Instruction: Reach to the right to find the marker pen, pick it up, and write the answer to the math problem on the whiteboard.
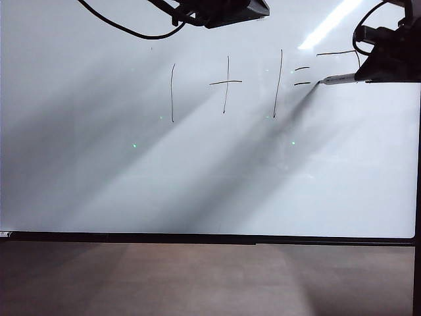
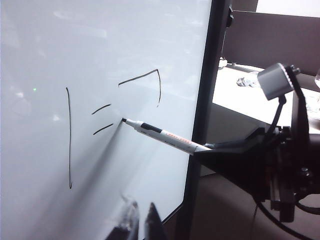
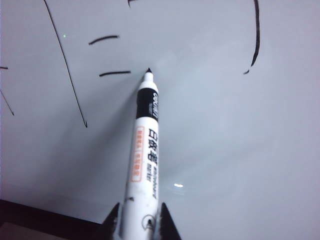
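I am a two-armed robot facing a large glossy whiteboard (image 1: 99, 184) with a thin black frame. My right hand (image 3: 140, 220) is closed on the rear of the marker pen (image 3: 145, 160), its two dark fingers (image 3: 167, 225) pressing either side of the pale barrel. The pen points at the board, and its dark tip sits just beside the end of the lower equals dash; I cannot tell whether it actually touches the surface. In the exterior view this hand (image 1: 360, 79) is at the upper right edge of the board, with the pen (image 1: 339, 79) lying nearly level and pointing left.

The math problem (image 1: 227, 85) is written in thin black strokes across the upper middle of the board: a one, a plus, a one, then two short dashes. To the right of the dashes, the answer (image 2: 147, 82) is only partly drawn: a top line and a short stroke down from its right end.

My left hand (image 2: 141, 220) is high in front of the board, holding nothing; its fingers look close together, but I cannot tell how far open they are. Its arm (image 1: 223, 10) shows at the top of the exterior view.
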### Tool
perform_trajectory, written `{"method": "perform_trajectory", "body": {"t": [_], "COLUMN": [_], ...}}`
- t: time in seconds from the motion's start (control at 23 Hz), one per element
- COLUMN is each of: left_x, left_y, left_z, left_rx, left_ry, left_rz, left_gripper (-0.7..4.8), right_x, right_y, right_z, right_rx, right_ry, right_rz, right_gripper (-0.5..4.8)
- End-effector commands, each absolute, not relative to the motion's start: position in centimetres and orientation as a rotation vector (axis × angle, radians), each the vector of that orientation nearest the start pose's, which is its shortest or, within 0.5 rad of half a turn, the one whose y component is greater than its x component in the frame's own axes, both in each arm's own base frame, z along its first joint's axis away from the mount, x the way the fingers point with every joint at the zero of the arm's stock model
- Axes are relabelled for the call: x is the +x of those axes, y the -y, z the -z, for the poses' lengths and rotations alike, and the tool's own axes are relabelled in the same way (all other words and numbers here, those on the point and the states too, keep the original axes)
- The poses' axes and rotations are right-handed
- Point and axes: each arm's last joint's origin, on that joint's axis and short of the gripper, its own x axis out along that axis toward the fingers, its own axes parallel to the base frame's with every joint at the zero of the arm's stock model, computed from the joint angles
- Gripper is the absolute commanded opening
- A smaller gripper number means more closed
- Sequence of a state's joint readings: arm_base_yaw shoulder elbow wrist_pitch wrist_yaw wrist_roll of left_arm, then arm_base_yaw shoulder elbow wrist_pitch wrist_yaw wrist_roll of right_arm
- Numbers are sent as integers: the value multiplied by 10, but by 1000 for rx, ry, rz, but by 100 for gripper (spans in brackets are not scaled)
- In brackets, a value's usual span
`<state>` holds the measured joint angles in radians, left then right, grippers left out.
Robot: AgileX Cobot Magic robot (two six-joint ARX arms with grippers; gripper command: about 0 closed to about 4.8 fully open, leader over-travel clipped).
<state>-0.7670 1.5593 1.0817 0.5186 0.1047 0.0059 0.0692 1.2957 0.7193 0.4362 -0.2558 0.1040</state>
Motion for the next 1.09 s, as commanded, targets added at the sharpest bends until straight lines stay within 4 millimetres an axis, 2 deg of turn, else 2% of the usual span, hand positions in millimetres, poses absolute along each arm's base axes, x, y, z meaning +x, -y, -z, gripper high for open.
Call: {"method": "perform_trajectory", "body": {"t": [0.04,0.35,0.83,1.09], "left_x": [256,256,256,256], "left_y": [250,250,250,250], "left_z": [-315,-315,-315,-313], "left_rx": [-16,-16,-14,-9], "left_ry": [57,57,52,37], "left_rz": [875,875,875,875], "left_gripper": [27,27,27,27], "right_x": [281,282,276,267], "right_y": [-27,-16,22,16], "right_z": [-265,-265,-272,-275], "right_rx": [113,110,118,126], "right_ry": [-132,-128,-102,-120], "right_rz": [-301,-230,-150,-234], "right_gripper": [-6,-6,-6,-6]}}
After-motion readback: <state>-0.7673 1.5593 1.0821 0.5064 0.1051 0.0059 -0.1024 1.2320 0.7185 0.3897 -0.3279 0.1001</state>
